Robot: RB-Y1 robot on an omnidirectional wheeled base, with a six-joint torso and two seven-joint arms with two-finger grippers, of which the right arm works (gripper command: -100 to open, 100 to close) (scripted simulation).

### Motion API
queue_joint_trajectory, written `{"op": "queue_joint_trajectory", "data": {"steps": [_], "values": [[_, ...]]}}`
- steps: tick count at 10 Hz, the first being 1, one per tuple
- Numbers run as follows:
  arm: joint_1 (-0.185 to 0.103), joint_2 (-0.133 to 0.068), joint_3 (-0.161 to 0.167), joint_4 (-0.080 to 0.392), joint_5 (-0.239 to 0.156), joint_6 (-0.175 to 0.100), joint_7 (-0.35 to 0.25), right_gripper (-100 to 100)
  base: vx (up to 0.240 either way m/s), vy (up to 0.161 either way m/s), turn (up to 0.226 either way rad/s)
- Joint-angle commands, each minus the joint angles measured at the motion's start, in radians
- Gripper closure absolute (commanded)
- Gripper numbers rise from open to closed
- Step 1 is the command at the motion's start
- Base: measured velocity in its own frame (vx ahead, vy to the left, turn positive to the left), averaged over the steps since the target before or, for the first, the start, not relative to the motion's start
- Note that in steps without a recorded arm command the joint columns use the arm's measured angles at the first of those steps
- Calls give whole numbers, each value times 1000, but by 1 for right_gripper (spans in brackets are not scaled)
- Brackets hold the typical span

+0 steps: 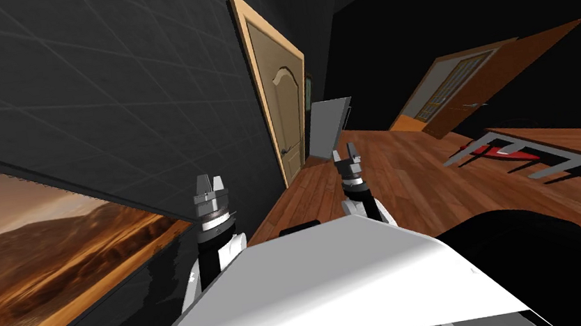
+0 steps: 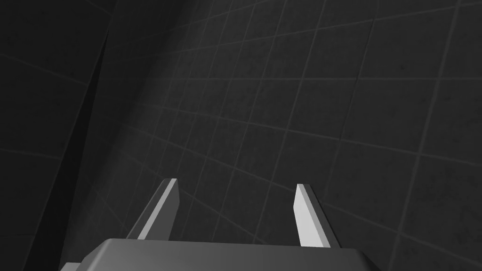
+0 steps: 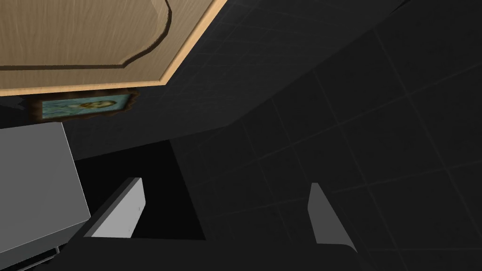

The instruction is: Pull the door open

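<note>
Dark tiled wall (image 1: 97, 91) runs ahead to the tan door (image 1: 281, 102), apparently shut, well beyond the left gripper (image 1: 209, 182) and right gripper (image 1: 346, 155), both with fingers apart, empty, above the floor (image 1: 390, 186).

- Right gripper (image 3: 226, 184) fingers spread wide apart.
- Light wooden door (image 3: 84, 42) ahead, small framed picture (image 3: 84, 106) just beside its edge.
- Grey slab (image 3: 33, 183) near one finger.
</note>
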Motion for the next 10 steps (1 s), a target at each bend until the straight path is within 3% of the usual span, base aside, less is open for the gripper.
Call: {"op": "queue_joint_trajectory", "data": {"steps": [1, 9, 10], "values": [[-8, -13, 4, 33, -9, -10, -6, -100, 77, -28, 99], [-78, -83, 46, 241, -49, -55, -28, -100, 83, -33, 123], [-78, -83, 46, 244, -49, -55, -28, -100, 63, -33, 45]]}}
